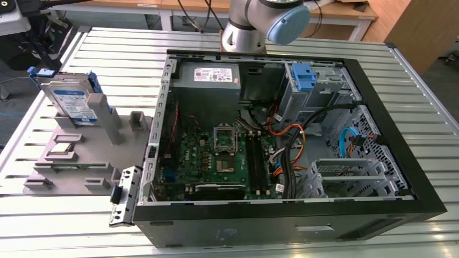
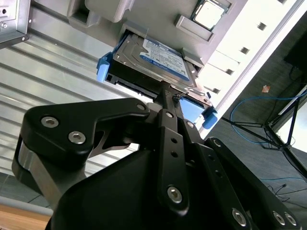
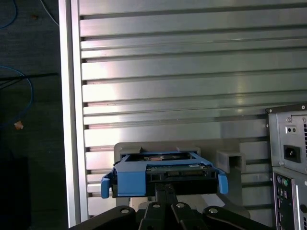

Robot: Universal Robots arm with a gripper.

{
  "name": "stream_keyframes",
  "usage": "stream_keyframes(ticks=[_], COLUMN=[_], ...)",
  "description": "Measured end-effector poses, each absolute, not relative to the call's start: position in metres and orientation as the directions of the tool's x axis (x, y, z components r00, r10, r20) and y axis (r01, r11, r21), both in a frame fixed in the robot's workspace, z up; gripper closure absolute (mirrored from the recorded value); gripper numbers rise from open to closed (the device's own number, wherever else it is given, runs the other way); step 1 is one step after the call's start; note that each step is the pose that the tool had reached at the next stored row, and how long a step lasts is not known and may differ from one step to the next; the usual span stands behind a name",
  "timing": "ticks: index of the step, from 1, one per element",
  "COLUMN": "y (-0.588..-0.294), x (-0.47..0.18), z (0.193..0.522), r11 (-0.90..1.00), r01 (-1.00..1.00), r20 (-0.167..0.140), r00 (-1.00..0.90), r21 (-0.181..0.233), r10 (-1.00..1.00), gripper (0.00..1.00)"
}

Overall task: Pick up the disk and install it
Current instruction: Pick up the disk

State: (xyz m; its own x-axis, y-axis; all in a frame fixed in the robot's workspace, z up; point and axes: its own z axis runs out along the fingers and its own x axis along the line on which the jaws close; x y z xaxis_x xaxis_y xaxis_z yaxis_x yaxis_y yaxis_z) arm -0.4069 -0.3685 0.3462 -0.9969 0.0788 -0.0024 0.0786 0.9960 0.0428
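Observation:
The disk (image 1: 72, 99) is a silver drive with a blue-and-white label and a blue bracket around its edges. It stands on edge in a slot of the grey holder (image 1: 79, 156) on the exterior view's left. Both wrist views look along my gripper toward the disk (image 2: 158, 60) (image 3: 163, 170). My gripper (image 2: 168, 93) (image 3: 164, 188) has its black fingers drawn together at the tips, which point at the disk's near edge. I cannot tell whether the tips touch it. The arm's base joint (image 1: 251, 24) stands behind the computer case.
The open computer case (image 1: 401, 177) lies on the slatted metal table (image 1: 430, 102), with a grey power supply (image 1: 208, 75) and a blue-bracketed drive bay (image 1: 305, 78) at its far end. The case's rear panel (image 3: 290, 153) is beside the holder. The table edge (image 3: 67, 120) drops to the floor.

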Motion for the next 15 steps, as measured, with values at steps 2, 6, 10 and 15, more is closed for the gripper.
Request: stream_keyframes(ticks=[2,6,10,15], y=[-0.3685,-0.3685,-0.3685,-0.3684], x=[-0.407,-0.4071,-0.4071,-0.4072], z=[0.3462,0.3462,0.3462,0.3461], r11=[0.996,0.996,0.996,0.999], r01=[0.079,0.079,0.075,0.026], r20=[-0.003,-0.003,-0.003,-0.003], r00=[-0.997,-0.997,-0.997,-1.0], r21=[0.043,0.043,0.043,0.043], r10=[0.079,0.079,0.076,0.026], gripper=[0.9,0.9,0.9,0.9])
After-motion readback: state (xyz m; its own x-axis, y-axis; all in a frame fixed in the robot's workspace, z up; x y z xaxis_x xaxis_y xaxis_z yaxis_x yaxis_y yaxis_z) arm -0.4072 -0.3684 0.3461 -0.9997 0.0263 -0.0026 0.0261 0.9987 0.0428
